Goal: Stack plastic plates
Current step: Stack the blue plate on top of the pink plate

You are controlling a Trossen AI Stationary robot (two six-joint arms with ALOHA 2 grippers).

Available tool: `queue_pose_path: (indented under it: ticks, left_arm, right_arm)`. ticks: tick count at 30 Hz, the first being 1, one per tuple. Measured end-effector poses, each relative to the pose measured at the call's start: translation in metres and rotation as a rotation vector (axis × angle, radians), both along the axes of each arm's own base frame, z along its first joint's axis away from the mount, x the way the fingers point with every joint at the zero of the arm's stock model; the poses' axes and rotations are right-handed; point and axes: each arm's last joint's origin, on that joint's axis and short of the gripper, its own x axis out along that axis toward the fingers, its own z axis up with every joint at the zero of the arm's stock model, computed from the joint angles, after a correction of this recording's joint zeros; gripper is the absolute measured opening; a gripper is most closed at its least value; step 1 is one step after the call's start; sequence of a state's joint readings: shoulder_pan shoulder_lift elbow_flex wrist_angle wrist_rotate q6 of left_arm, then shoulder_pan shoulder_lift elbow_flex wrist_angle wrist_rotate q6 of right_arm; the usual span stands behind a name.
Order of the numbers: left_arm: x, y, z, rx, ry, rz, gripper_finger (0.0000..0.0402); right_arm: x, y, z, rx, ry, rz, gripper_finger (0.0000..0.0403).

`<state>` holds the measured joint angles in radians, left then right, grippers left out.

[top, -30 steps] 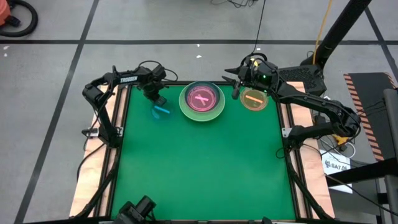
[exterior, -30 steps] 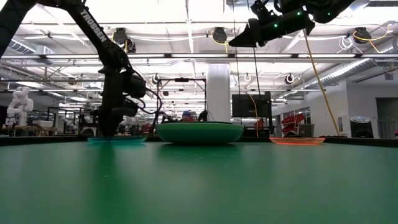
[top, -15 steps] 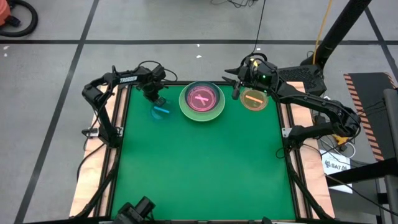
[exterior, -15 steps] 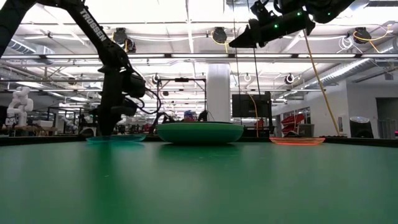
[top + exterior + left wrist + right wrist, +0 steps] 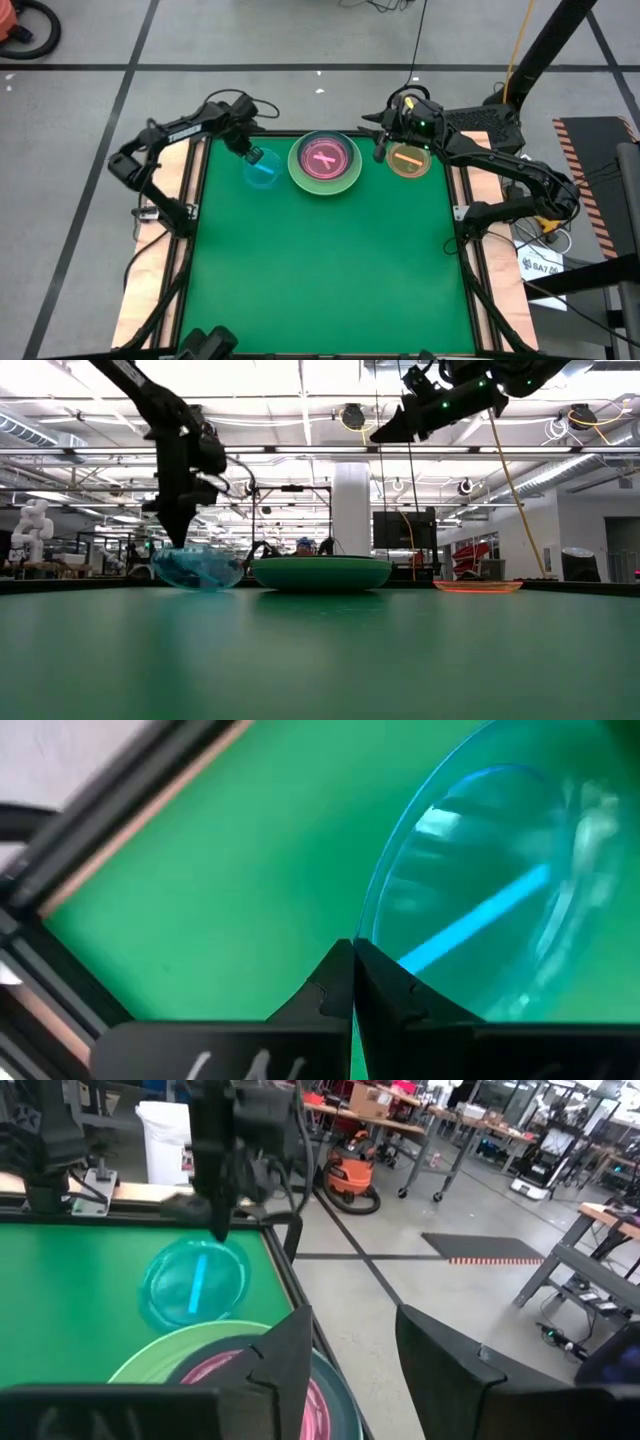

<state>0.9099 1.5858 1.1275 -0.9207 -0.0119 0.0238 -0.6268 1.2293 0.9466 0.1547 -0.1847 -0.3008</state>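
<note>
A small translucent blue plate [image 5: 263, 170] sits tilted at the far left of the green table, with my left gripper [image 5: 248, 152] shut on its rim. Next to it at the far middle is a stack of plates [image 5: 325, 185]: a light green one outermost, a pink one [image 5: 324, 158] inside. A small orange plate [image 5: 408, 160] lies flat at the far right. My right gripper [image 5: 385, 430] hangs open high above the table between the stack and the orange plate, with nothing between its fingers [image 5: 290, 1350]. My left gripper pinches the blue plate's rim [image 5: 366, 932] on its far-left side between its two shut fingers [image 5: 335, 982]. The fingers come from above, pointing down. The plate [image 5: 200, 568] hangs tilted below them, its held side up; whether its low edge touches the table I cannot tell.
A dark frame [image 5: 195, 190] runs around the green mat, with wooden board strips outside it. The whole near part of the mat [image 5: 320, 270] is bare. Beyond the table are workshop benches and an orange shop vacuum [image 5: 350, 1175].
My left gripper has risen from the table with the blue plate's rim. The plate lay flat before; its held side is now lifted and the plate stands tilted, shifted slightly toward the far edge. My right arm has kept still.
</note>
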Motion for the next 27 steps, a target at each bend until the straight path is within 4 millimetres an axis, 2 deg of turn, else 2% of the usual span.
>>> queue_pose_path:
  ticks: [10,19,27]
  left_arm:
    - [0.009,-0.039,0.043,0.154,-0.064,-0.072,0.0003]
    - [0.026,-0.076,0.056,0.188,-0.091,-0.19,0.0003]
    - [0.045,-0.099,0.063,0.231,-0.177,-0.276,0.0003]
  right_arm:
    - [0.004,-0.002,-0.008,0.06,0.021,0.001,0.0139]
    - [0.021,-0.006,-0.019,0.224,-0.077,0.123,0.0149]
    - [0.053,0.004,-0.041,0.258,-0.084,0.197,0.017]
